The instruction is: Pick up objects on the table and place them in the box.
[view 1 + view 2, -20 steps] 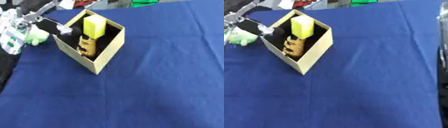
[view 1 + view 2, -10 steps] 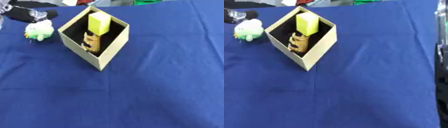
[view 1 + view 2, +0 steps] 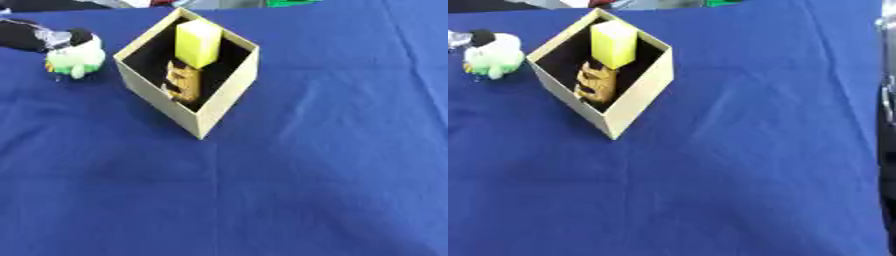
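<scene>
I have a wide stretch of blue cloth-covered table [image 3: 289, 190] nearest me, bare across the whole near half and out to the right edge, so there is plenty of room to move there. At the right edge of the right eye view a dark and silver part of my right arm [image 3: 885, 95] shows; the right hand itself is out of sight.

Further back, toward the far left corner, the open tan cardboard box [image 3: 214, 112] sits turned cornerwise, one corner pointing at me. Inside it a yellow rectangular block [image 3: 198, 42] stands tilted against the far side, and a brownish-orange ridged object [image 3: 181, 82] lies below it.

Just beside the box's left corner, near the table's left edge, a pale green and white soft toy [image 3: 75, 56] rests on the cloth. My left hand [image 3: 42, 38] comes in from the left edge and touches the toy's top; I cannot tell how far its fingers are spread or whether they hold it.
</scene>
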`<action>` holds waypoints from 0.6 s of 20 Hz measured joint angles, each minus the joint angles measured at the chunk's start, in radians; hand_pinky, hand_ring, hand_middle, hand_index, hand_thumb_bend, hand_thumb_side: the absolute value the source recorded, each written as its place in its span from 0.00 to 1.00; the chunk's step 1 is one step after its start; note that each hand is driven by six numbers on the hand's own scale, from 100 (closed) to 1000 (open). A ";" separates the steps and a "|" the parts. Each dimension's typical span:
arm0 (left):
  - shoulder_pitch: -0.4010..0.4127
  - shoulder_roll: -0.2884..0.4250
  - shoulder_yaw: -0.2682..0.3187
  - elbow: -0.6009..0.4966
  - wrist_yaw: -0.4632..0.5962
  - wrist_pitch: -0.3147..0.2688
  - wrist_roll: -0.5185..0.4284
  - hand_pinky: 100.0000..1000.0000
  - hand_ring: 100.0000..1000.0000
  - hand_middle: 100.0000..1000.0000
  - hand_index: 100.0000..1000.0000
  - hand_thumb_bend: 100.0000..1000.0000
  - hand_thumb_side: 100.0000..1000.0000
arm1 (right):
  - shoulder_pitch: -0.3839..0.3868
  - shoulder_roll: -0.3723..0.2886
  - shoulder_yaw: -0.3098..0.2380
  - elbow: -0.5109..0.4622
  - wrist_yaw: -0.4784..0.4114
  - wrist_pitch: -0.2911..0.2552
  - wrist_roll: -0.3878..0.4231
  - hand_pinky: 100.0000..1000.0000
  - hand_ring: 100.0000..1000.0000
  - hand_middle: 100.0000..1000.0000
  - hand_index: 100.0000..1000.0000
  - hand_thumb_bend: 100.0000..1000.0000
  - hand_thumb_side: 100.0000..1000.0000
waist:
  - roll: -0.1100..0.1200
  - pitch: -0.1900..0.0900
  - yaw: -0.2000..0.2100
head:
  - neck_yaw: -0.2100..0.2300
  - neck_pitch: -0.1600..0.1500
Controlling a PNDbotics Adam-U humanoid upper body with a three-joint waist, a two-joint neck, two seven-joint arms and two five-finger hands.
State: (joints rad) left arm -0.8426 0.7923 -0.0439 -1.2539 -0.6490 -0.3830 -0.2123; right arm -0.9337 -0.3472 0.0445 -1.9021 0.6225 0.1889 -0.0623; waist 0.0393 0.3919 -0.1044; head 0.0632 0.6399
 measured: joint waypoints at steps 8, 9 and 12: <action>-0.054 -0.001 0.021 0.100 -0.111 0.030 -0.135 0.85 0.89 0.85 0.98 0.82 0.64 | -0.014 -0.002 0.000 0.008 0.000 0.014 0.000 0.91 0.97 0.76 0.90 0.00 0.72 | -0.003 0.017 -0.013 | 0.016 -0.020; -0.063 -0.002 0.021 0.110 -0.130 0.036 -0.143 0.85 0.89 0.85 0.98 0.82 0.64 | -0.016 -0.002 0.000 0.009 0.000 0.015 0.000 0.91 0.97 0.76 0.90 0.00 0.72 | -0.003 0.018 -0.013 | 0.018 -0.024; -0.079 -0.005 0.024 0.134 -0.179 0.047 -0.154 0.85 0.89 0.85 0.98 0.79 0.61 | -0.017 -0.002 0.000 0.009 0.000 0.018 0.003 0.91 0.97 0.76 0.90 0.00 0.72 | -0.004 0.020 -0.014 | 0.021 -0.027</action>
State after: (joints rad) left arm -0.9217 0.7868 -0.0202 -1.1198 -0.8284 -0.3360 -0.3663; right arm -0.9504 -0.3495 0.0444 -1.8930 0.6225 0.2073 -0.0597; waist 0.0357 0.4121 -0.1181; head 0.0839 0.6132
